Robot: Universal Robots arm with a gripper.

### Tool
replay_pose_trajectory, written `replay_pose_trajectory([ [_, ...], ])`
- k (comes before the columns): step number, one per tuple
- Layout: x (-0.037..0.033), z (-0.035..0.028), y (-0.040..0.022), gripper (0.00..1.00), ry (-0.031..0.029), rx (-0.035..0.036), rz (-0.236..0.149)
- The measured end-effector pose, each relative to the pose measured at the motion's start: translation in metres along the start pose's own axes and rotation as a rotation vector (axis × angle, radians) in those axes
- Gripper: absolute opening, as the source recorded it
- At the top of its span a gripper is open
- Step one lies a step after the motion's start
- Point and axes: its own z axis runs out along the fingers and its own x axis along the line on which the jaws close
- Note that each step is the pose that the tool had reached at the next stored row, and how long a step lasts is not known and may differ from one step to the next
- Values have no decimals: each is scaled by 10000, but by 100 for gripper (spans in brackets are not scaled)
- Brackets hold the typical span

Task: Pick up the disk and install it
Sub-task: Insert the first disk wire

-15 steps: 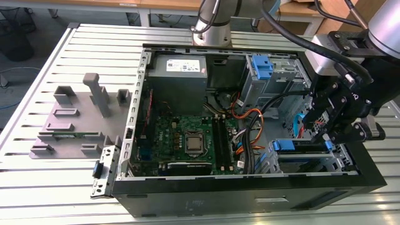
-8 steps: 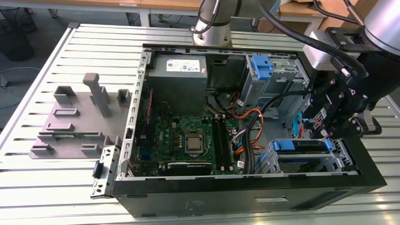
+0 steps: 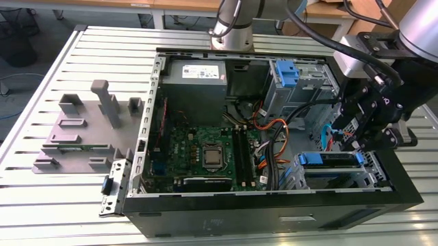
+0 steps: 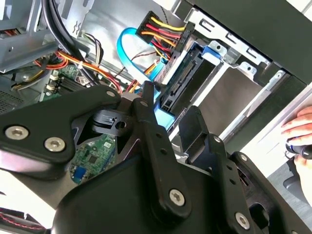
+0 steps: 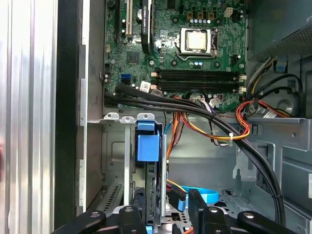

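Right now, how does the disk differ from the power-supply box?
Pose: the disk stands on edge by the drive cage in the first wrist view; the power-supply box lies flat in a corner of the case. Marking: the disk carries a blue frame, the power-supply box a white sticker. Both sit inside the case.

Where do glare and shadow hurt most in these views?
Exterior view: the slatted table glares pale, and the motherboard sits shadowed inside the computer case. First wrist view: table slats blown out white, motherboard evenly lit. Second wrist view: black gripper dark against bright case metal.
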Motion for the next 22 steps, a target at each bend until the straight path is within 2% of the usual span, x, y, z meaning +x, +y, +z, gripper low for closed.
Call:
replay_pose_trajectory([
  [6, 2, 81, -11, 48, 1, 0, 0],
  [20, 3, 102, -22, 48, 12, 0, 0],
  [21, 3, 102, -22, 47, 12, 0, 0],
  [22, 3, 103, -22, 40, 11, 0, 0],
])
